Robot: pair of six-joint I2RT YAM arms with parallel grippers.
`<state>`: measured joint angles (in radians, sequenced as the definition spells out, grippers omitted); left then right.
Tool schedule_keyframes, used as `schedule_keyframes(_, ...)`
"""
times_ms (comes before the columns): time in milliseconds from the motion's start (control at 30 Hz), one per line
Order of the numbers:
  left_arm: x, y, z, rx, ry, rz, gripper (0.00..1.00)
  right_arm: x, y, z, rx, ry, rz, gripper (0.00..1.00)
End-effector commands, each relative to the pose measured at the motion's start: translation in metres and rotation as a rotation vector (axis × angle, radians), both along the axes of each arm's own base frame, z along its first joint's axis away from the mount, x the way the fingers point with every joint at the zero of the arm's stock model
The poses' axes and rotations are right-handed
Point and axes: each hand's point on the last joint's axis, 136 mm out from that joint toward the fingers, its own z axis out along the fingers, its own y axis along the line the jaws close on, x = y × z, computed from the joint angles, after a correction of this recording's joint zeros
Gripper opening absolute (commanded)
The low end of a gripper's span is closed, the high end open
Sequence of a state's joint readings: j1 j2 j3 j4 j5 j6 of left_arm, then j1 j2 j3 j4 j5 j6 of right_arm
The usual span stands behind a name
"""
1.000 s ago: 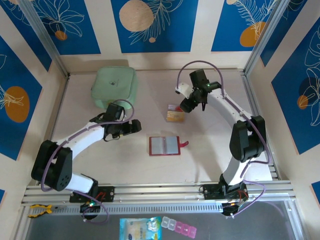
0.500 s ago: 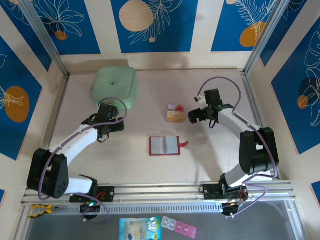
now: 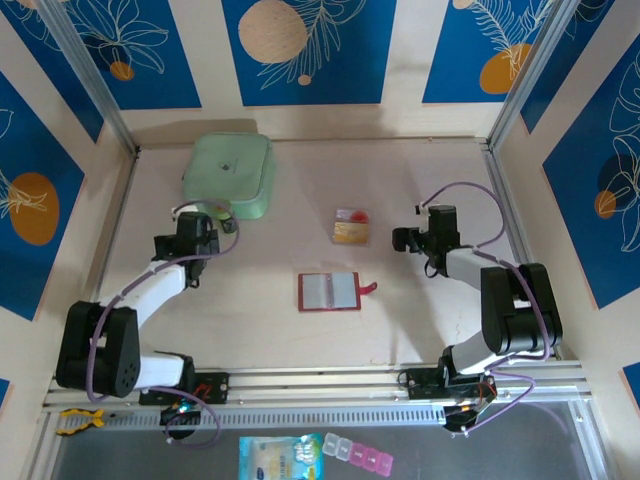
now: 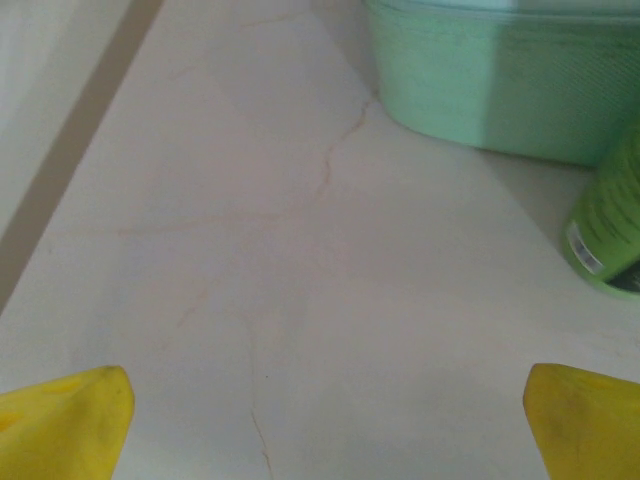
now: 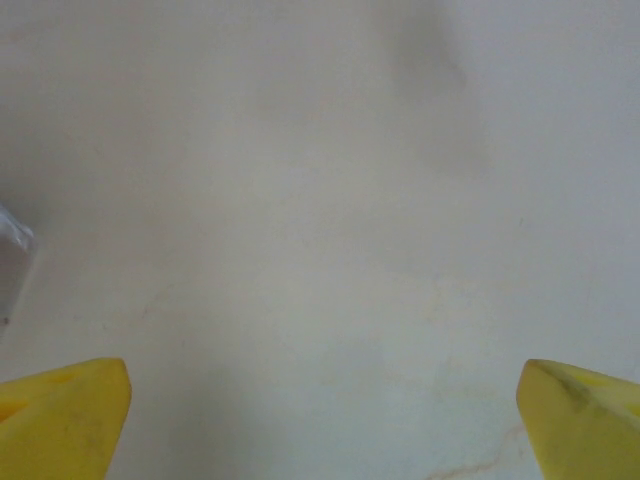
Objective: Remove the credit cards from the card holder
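Both hands gape empty. Card holder point(image 3: 328, 291) lies at 8 o'clock from right hand point(image 3: 402, 240), long axis 9-to-3. Left hand point(image 4: 325, 400) sits farther off.

**No Legible Text**

No writing could be read anywhere. The green bottle point(image 4: 600, 235) carried a white label whose print was too blurred to make out. The cards point(image 3: 351, 228) and the packet point(image 3: 281, 458) showed too small to read.

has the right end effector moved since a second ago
Yes. The right end effector has pulled back from the credit cards, rightward and slightly down in the top view.
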<state>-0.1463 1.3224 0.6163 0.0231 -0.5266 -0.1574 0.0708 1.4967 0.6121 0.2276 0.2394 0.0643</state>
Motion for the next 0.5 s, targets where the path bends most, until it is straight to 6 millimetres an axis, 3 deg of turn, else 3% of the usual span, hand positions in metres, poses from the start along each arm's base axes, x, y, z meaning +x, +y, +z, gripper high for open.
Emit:
schedule_keyframes(0,0.017,0.006,0.005,0.017,-0.128,-0.046,0.99,0.023,0.002,0.044,0.064,-0.226,0.008,0.99)
schedule_keyframes(200,0.03,0.002,0.009,-0.033,-0.279,-0.126,0.99,0.023,-0.002,0.039,0.124,-0.281,0.024,0.99)
schedule_keyframes(300,0.04,0.001,0.006,-0.095,-0.271,-0.157,0.99,0.019,0.0,0.039,0.135,-0.3,0.044,0.99)
schedule_keyframes(467,0.048,-0.021,0.004,-0.195,-0.322,-0.281,0.99,0.013,0.005,0.035,0.146,-0.341,0.083,0.99)
